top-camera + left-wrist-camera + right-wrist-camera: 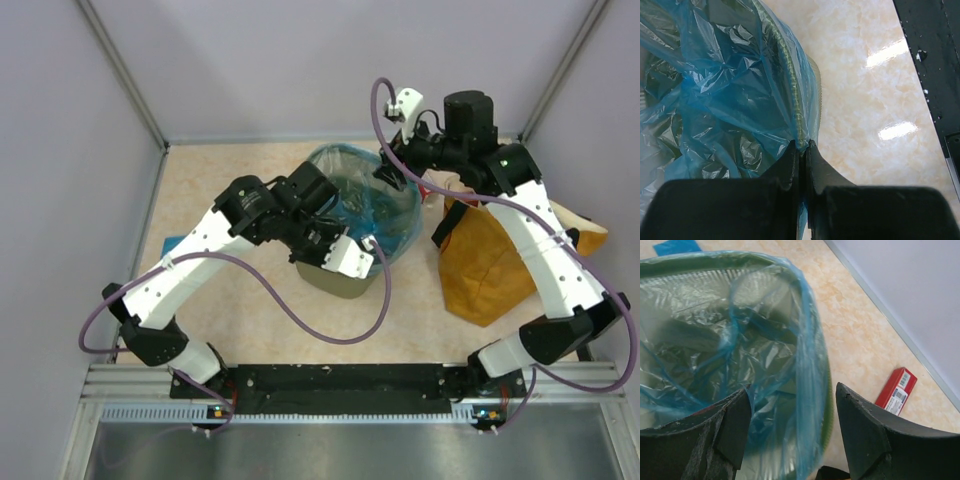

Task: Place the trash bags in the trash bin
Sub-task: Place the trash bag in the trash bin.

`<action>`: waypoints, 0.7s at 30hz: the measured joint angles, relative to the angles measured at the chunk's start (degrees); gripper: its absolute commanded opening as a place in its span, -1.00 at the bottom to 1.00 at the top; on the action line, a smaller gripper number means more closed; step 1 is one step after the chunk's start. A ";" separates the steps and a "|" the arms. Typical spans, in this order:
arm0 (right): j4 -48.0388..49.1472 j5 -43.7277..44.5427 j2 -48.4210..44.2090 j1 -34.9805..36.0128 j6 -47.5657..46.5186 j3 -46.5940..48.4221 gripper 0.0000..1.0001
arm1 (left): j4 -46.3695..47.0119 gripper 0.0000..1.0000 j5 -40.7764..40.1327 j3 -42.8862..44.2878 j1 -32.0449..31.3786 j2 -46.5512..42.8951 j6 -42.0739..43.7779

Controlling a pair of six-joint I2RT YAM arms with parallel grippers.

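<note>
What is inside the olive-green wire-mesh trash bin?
A big crinkly light-blue trash bag fills the trash bin, and its film is folded over the rim. The film hides the bin's bottom, so anything under it cannot be seen.

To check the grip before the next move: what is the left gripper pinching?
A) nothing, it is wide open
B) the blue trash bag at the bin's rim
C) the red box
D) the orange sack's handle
B: in the left wrist view the left gripper is shut on the blue trash bag film beside the trash bin rim.
</note>
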 measured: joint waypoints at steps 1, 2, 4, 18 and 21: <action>-0.07 0.28 0.13 0.70 -0.02 0.00 0.30 | 0.02 -1.00 -0.11 0.15 0.00 0.26 0.35; -0.20 0.59 0.33 1.18 -0.13 0.00 0.29 | 0.02 -1.00 -0.09 0.24 0.00 0.46 0.68; -0.22 1.29 0.59 2.32 -0.46 0.00 0.28 | 0.04 -1.00 -0.11 0.39 0.00 0.66 1.07; 0.24 13.16 2.10 7.72 -4.63 -2.19 -0.21 | 0.00 -1.00 0.09 0.50 0.15 0.72 1.20; 0.94 15.74 2.12 8.00 -5.25 -3.26 -0.30 | 0.00 -1.00 0.20 0.50 0.31 0.74 1.20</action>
